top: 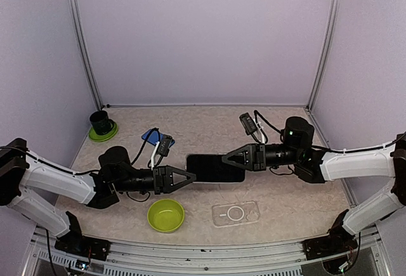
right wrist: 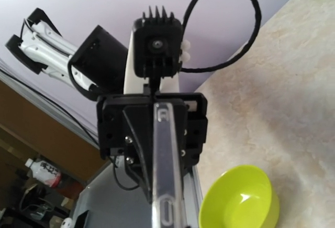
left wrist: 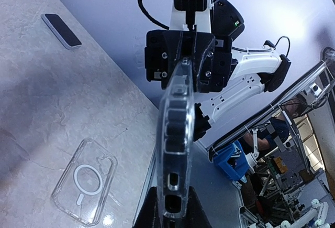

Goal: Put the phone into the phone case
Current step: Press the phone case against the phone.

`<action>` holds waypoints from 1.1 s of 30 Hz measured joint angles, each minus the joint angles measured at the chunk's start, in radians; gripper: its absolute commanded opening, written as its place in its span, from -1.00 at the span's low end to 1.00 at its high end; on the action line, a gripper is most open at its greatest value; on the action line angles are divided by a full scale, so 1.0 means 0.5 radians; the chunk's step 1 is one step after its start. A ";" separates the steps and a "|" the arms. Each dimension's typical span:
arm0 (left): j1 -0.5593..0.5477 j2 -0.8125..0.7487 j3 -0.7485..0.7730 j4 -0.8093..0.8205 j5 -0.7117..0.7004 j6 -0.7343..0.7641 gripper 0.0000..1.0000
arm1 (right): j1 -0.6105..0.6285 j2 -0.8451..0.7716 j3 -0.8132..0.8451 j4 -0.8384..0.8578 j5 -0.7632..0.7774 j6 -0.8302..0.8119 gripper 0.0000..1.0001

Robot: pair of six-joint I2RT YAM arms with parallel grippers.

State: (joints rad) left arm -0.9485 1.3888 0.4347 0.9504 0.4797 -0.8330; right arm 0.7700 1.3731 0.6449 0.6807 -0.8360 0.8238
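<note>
The phone (top: 216, 168) hangs above the counter (top: 288, 190), pinched at one end by the left fingers (left wrist: 148, 215) and at the other by the right fingers (top: 229, 158). Seen edge-on from both wrists, its rim looks translucent; I cannot tell why. The clear phone case (top: 236, 213) lies flat nearer the arm bases, beside a green bowl (top: 166, 215). A dark phone-like slab (left wrist: 62, 30) shows only from the left wrist.

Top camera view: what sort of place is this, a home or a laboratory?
Most likely a robot test booth in a laboratory: plain lilac walls on metal posts enclose a table, and two robot arms stand at its near edge.
</note>
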 measured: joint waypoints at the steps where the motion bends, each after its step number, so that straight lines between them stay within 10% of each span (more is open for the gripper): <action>1: 0.000 0.001 0.000 0.001 0.005 0.001 -0.63 | 0.005 -0.013 0.000 -0.023 0.008 -0.021 -1.00; 3: 0.000 0.002 0.001 0.005 0.009 -0.001 -0.22 | 0.014 -0.033 0.002 -0.053 0.021 -0.049 -1.00; 9: 0.039 0.015 0.005 -0.034 -0.035 -0.011 -0.06 | 0.053 -0.040 0.021 -0.146 0.014 -0.114 -1.00; 20: 0.045 0.089 0.031 0.108 0.092 -0.043 -0.99 | 0.092 0.045 0.036 -0.185 -0.031 -0.101 -0.97; 33: 0.081 0.000 -0.040 0.138 0.064 -0.027 -1.00 | 0.114 0.051 0.117 -0.297 -0.079 -0.211 0.03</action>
State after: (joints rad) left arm -0.9081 1.3888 0.4149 1.0195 0.5117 -0.8467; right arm 0.8268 1.3987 0.7036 0.5323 -0.8757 0.7185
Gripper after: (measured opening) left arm 0.084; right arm 0.479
